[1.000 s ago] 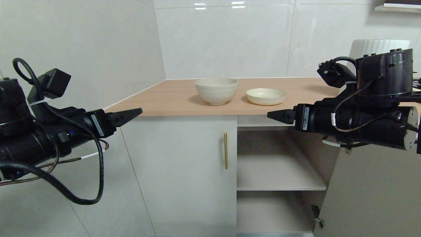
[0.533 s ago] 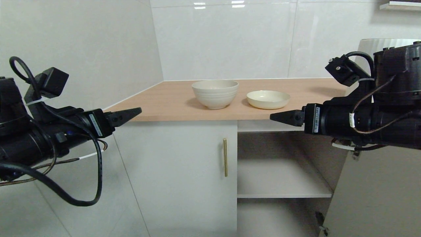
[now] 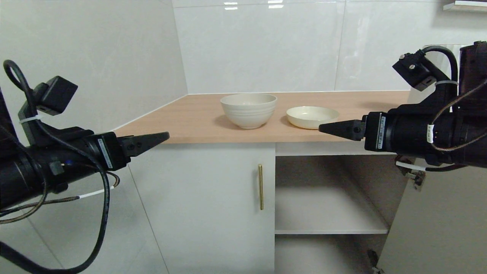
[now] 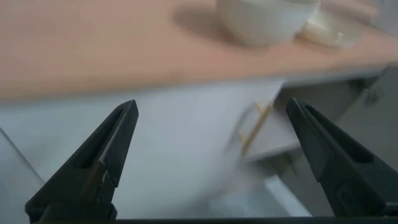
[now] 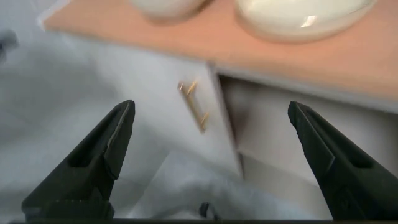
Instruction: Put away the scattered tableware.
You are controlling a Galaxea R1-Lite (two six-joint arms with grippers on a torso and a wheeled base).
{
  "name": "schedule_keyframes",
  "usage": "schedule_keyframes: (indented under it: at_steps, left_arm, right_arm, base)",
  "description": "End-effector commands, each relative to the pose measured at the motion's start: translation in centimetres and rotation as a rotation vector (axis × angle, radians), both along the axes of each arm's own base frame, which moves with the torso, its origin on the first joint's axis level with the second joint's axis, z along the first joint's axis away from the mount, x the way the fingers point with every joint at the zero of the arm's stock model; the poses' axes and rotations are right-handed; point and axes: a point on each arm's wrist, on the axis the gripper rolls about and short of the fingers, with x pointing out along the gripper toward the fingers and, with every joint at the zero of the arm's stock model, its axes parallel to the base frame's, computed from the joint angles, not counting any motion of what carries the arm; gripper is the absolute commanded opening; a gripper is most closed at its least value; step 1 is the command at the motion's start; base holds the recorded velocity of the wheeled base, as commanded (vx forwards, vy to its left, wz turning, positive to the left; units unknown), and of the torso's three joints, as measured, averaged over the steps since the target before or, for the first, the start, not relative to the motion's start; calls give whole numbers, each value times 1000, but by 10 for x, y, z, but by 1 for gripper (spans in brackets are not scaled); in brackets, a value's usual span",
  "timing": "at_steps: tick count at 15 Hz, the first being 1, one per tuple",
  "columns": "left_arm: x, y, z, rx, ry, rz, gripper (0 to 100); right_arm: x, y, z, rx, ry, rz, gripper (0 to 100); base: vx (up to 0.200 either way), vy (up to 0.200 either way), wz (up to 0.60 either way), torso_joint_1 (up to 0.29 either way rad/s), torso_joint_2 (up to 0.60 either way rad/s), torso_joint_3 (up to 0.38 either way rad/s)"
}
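A cream ribbed bowl [image 3: 248, 110] and a shallow cream plate [image 3: 312, 117] sit side by side on the wooden countertop [image 3: 198, 118], the plate to the bowl's right. My right gripper [image 3: 323, 128] hovers at the counter's front edge, just in front of the plate, and its fingers [image 5: 99, 162] are spread open and hold nothing. My left gripper [image 3: 161, 137] is off the counter's left front corner, apart from the bowl, also open and holding nothing. The left wrist view has the bowl [image 4: 267, 18] and plate [image 4: 329, 31] beyond the gripper [image 4: 211, 155]; the right wrist view has the plate [image 5: 305, 15] beyond the right gripper [image 5: 211, 155].
Under the counter the left cabinet door [image 3: 213, 205] is closed, with a gold handle [image 3: 260, 187]. The right compartment stands open with a white shelf [image 3: 327, 213] inside. Its swung-out door [image 3: 437, 224] is at the far right. Tiled walls close off the back and left.
The head view has shifted, so the counter sits lower in the picture. My right gripper has barely changed height and stays about level with the counter's front edge. The left gripper has barely moved.
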Motion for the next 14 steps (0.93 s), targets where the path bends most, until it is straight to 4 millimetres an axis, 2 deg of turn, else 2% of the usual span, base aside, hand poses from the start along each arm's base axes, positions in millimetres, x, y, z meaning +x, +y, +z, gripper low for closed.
schedule_keyframes:
  at_steps: [1, 3, 6, 14]
  left_arm:
    - [-2, 0, 8, 0, 8, -3, 100]
    - [-2, 0, 8, 2, 22, -3, 100]
    - [1, -1, 5, 4, 32, -3, 100]
    - [12, -4, 0, 6, 61, -8, 100]
  right_arm:
    - [6, 1, -5, -12, 12, -8, 100]
    - [8, 1, -7, -17, 18, -10, 100]
    - [12, -2, -9, -33, 15, -25, 100]
    - [16, 0, -15, -48, 31, -23, 100]
  base:
    - [0, 0, 0, 0, 0, 0]
    - [0, 0, 0, 13, -55, -31]
    - [0, 0, 0, 37, -240, -237]
    - [0, 0, 0, 173, -475, -290]
